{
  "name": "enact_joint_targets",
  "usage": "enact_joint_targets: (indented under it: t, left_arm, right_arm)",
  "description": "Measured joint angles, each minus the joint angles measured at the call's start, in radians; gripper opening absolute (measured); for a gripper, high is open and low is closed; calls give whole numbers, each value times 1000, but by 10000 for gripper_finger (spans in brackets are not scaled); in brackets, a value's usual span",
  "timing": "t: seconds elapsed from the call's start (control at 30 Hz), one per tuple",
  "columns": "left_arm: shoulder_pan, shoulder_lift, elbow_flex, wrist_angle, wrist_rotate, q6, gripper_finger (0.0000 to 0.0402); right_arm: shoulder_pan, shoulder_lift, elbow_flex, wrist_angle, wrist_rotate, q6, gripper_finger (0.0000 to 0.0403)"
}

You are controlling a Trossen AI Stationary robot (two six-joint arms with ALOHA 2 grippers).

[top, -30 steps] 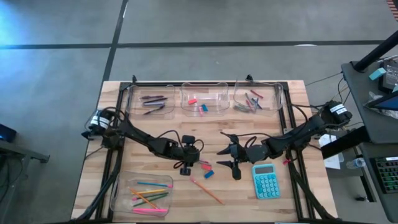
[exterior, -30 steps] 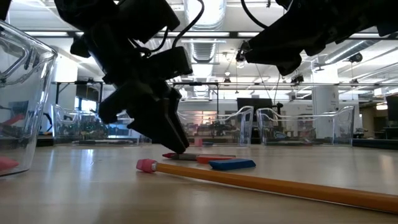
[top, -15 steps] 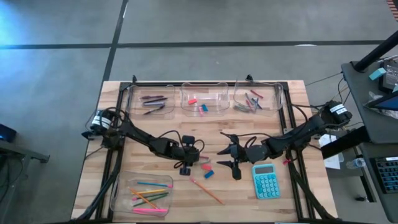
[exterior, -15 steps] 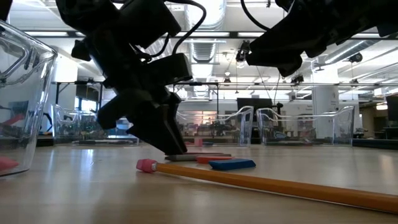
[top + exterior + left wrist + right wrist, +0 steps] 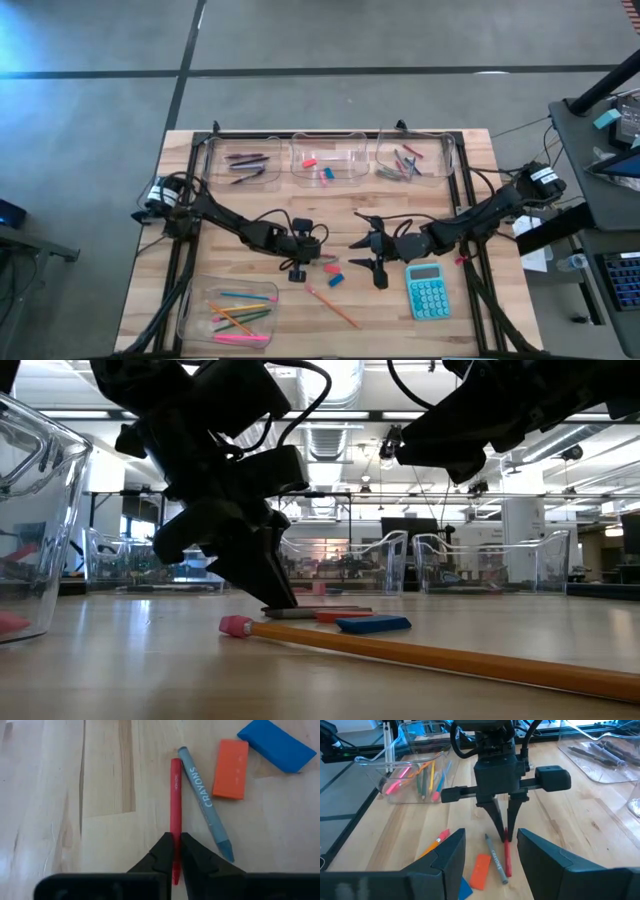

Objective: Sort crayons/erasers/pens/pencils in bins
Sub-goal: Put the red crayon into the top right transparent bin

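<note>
My left pincer (image 5: pixel 175 851): tapered black fingers clamped tight on one end of the red crayon (image 5: pixel 175 795), low at the table's middle.
Red crayon: slim round waxy stick, flat on the pale, grained wooden table (image 5: pixel 60 795), touching the grey-blue crayon (image 5: pixel 205 802).
Grey-blue crayon: paper-wrapped, lettered, blunt-pointed, slightly angled to the red one.
Erasers: flat orange block (image 5: pixel 230 769) just beside the crayons; blue block (image 5: pixel 276 746) next to it, both matte, square-edged.
Pencil (image 5: pixel 450 656): long yellow stick with a pink eraser tip, on the table's near side.
Bins: clear, glossy, round-cornered trays; three along the far edge hold dark pens (image 5: pixel 245 163), erasers (image 5: pixel 328 161) and crayons (image 5: pixel 412 159); the near-left bin (image 5: pixel 228 311) holds bright pencils.
My right pincer (image 5: pixel 490 852): broad black fingers parted, holding nothing, facing the left one.
Calculator (image 5: pixel 427 291): teal, near right.
</note>
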Motion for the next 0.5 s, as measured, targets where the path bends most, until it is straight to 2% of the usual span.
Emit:
enact_joint_targets:
  t: [0.33, 0.5]
  left_arm:
    - [2, -3, 21, -22, -40, 1, 2]
    - [4, -28, 23, -35, -97, 0, 3]
  right_arm:
    - [0, 0, 0, 0, 0, 0, 169]
    - [0, 0, 0, -1, 0, 0, 169]
